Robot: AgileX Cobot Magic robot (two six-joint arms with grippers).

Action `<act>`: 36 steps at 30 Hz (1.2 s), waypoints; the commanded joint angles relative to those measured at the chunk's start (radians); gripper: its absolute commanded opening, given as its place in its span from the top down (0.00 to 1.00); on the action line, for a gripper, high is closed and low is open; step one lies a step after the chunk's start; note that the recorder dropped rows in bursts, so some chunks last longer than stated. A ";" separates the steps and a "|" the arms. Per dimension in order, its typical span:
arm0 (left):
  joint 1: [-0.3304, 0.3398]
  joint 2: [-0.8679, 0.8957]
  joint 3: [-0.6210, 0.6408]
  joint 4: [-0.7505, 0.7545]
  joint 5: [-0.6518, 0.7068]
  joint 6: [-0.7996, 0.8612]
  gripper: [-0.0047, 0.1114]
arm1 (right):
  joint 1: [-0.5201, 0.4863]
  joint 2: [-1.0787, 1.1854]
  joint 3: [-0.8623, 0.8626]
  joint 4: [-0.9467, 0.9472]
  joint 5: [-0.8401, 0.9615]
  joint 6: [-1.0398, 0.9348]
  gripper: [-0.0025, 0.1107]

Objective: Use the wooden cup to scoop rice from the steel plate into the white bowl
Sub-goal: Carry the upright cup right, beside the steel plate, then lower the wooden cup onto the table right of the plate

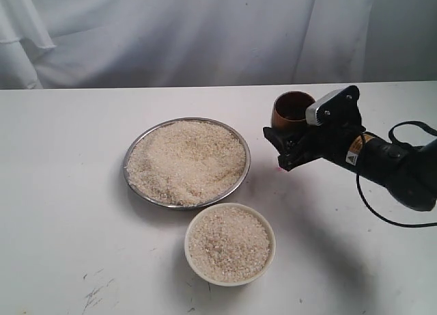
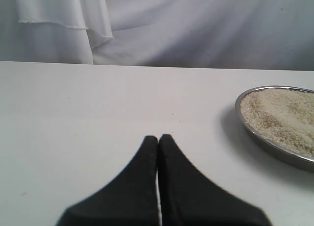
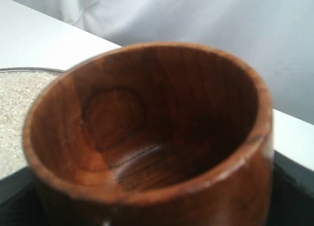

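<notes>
**Exterior view: right gripper holds the empty cup; the rice lies to its left**

Nearest the onlooker stands the white bowl (image 1: 187, 245), well filled with grains. It sits close against the near rim of the steel plate (image 1: 125, 165); whether the two touch cannot be told. Behind the bowl, the plate carries the rice (image 1: 186, 161) in a broad, low heap reaching almost to the rim all round.

Right of the plate, across a strip of bare table (image 1: 61, 192), the right gripper (image 1: 285, 132) clasps the wooden cup (image 1: 290, 110) by its lower body. Its jaws are set wide around the cup and the mouth faces upward. The right wrist view looks straight into the cup and shows bare dark wood with no grains. Whether the base rests on the table or hangs just above it cannot be told.

Finding: the heap lies directly left of the cup at much the same depth, and the bowl lies nearer and also left. In my judgement the cup must travel left and tip its mouth toward the plate to bite into the rice. The right arm is the nearer arm and already holds the tool.

The left gripper (image 2: 158, 142) appears only in the left wrist view. Its fingers are pressed together on nothing, high over the table, near the plate but apart from it. Farthest back hangs a white cloth (image 1: 205, 28).
</notes>
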 commanded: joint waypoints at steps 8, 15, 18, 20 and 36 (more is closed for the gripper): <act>-0.002 -0.005 0.005 -0.001 -0.006 -0.003 0.96 | -0.040 0.117 -0.018 -0.184 -0.052 0.049 0.98; -0.002 -0.005 0.005 -0.001 -0.006 -0.003 0.96 | -0.040 0.150 -0.042 -0.262 -0.046 0.049 0.98; -0.002 -0.005 0.005 -0.001 -0.006 -0.003 0.96 | -0.040 0.152 -0.042 -0.256 -0.022 0.049 0.98; -0.002 -0.005 0.005 -0.001 -0.006 -0.003 0.96 | -0.040 0.152 -0.042 -0.250 -0.010 0.049 0.98; -0.002 -0.005 0.005 -0.001 -0.006 -0.003 0.96 | -0.040 0.152 -0.042 -0.217 0.007 0.201 0.28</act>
